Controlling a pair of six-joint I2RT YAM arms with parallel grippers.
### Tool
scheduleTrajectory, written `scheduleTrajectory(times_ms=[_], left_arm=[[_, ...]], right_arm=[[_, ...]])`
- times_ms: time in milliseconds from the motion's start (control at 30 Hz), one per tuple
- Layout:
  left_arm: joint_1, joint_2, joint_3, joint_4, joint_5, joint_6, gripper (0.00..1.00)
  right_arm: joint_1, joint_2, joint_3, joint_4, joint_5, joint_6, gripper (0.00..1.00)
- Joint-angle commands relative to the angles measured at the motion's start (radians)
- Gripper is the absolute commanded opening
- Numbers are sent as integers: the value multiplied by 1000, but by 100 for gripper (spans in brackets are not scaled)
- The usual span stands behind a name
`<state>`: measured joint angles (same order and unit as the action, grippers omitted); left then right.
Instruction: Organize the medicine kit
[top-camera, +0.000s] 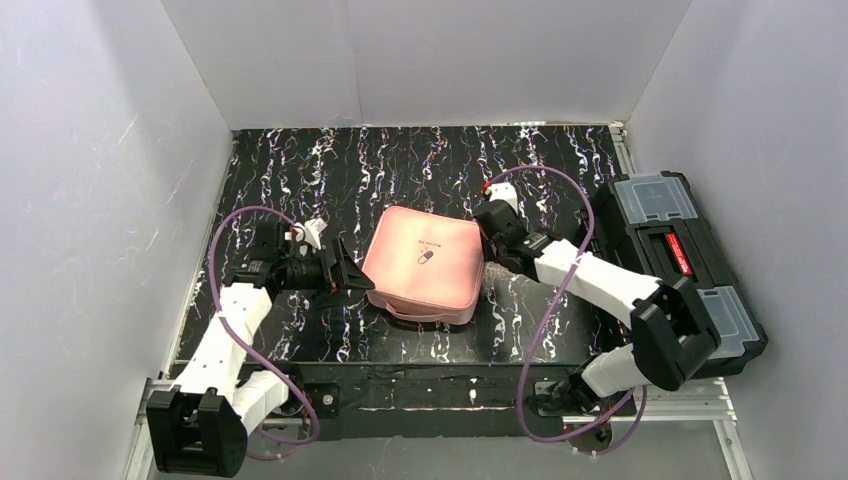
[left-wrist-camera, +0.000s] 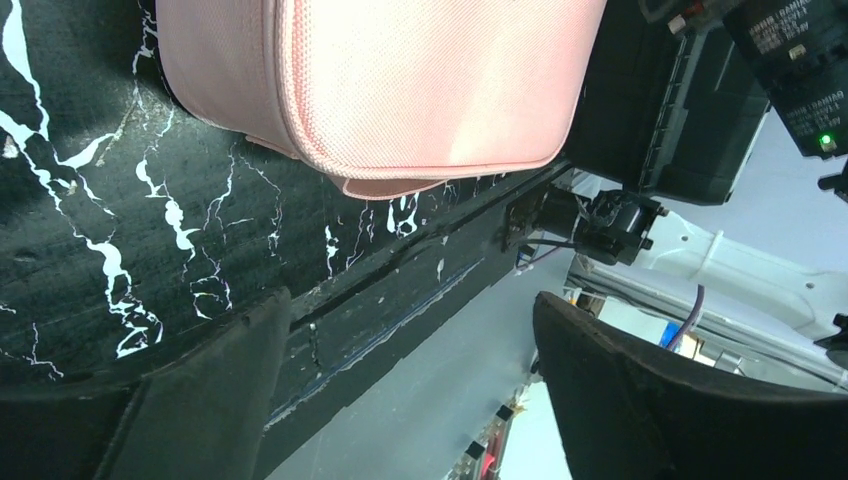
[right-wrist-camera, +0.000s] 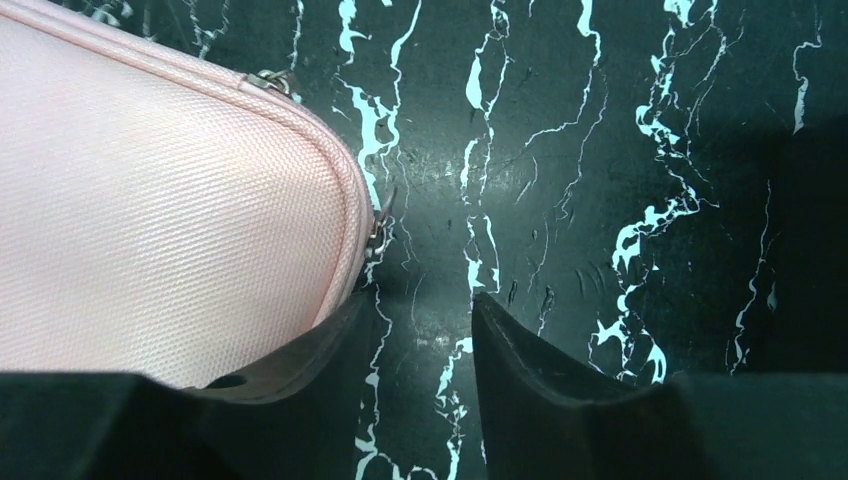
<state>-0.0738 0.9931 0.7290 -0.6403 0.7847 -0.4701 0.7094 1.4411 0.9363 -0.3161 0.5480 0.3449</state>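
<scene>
the left pincer stands spread wide with nothing between its black fingers, well above the surface and just off the left side of the case. the right pincer is parted too, though narrower, and only bare surface shows in the gap. its left finger sits right beside a small metal zipper pull at a rounded corner of the case. neither one grips anything.

between them lies the medicine kit, a pink rounded-square soft fabric zip case with a little pill logo on its lid. it lies flat and zipped shut near the middle of the black, white-veined marbled surface. off to the right, well apart, sits a black plastic toolbox with clear-lidded compartments.

i'd judge the case light and soft, with woven walls that give under a squeeze, so a push from one side would likely slide or buckle it. the fabric doesn't look slippery, but the lid offers no edge to grab. the best hold looks like the carry handle on the front side, with the other pincer steadying the opposite wall.
</scene>
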Motion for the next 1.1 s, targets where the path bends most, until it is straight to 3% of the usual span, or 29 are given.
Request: scheduleTrajectory(times_ms=[0,167,200,233,633,833,1067], left_arm=[[5,-28,43,-49,-37,39,98],[4,-71,75,-64,-96,61,98],[5,-85,83,-68,-113,68,98],[4,-97,91,-71,-126,75,98],[-4,-152,113,-43,-210,111,98],[-3,-286,82,54,-263,105,98],[-3,-417,9,110,-264,70,98]], right_arm=[[5,-117,23,-41,-28,25,55],[6,-242,-11,-113,-40,45,79],[6,-266,-14,-134,-45,49,91],[5,-289,-17,-153,-53,50,97],[5,-678,-168,-217,-202,121,99],[5,-842,-270,-194,-242,162,99],[5,-923,-334,-212,-239,217,99]])
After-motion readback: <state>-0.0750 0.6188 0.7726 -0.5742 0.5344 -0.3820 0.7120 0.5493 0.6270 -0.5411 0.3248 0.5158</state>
